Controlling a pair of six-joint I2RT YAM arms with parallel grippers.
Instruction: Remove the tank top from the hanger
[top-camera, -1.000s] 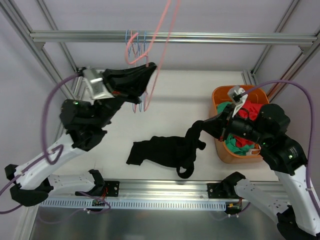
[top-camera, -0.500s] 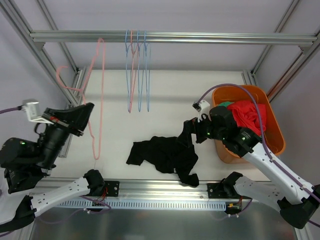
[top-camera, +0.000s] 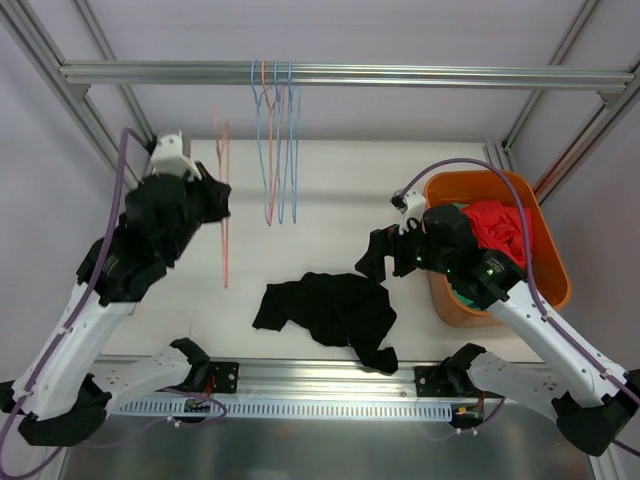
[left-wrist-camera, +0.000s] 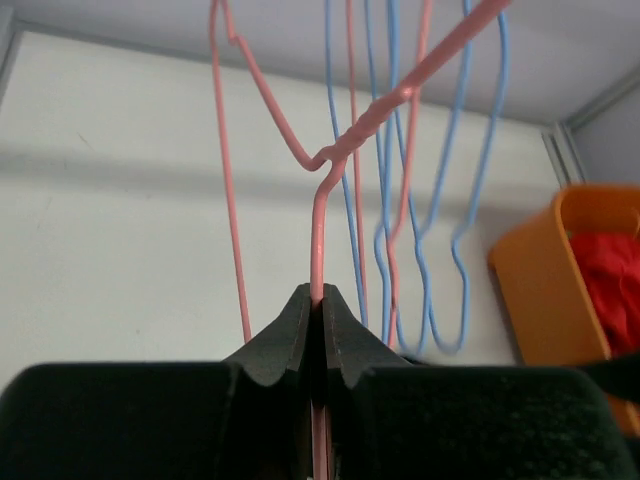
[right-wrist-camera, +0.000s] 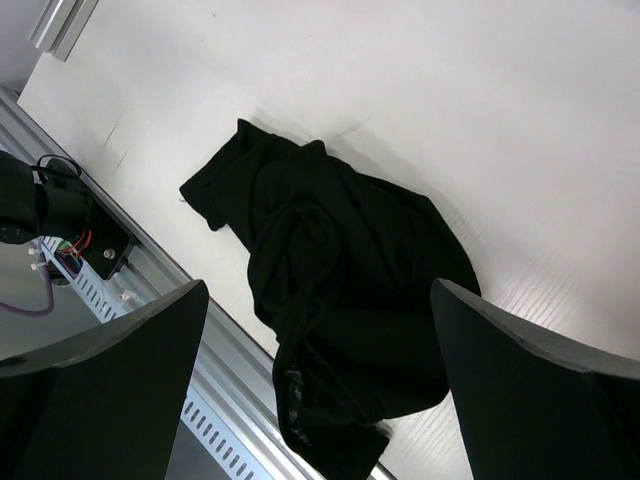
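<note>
— Gripping what, the left gripper (left-wrist-camera: 318, 300)?
— Its jaws are clamped on the pink wire hanger (left-wrist-camera: 318, 240), just below the twisted neck, beside blue hangers (top-camera: 296, 150).
— And the right gripper (right-wrist-camera: 318, 290)?
— Spread wide, holding nothing, above the black tank top (right-wrist-camera: 340, 260). The top lies crumpled on the white table (right-wrist-camera: 520, 120), near the orange basket (top-camera: 545, 290).
</note>
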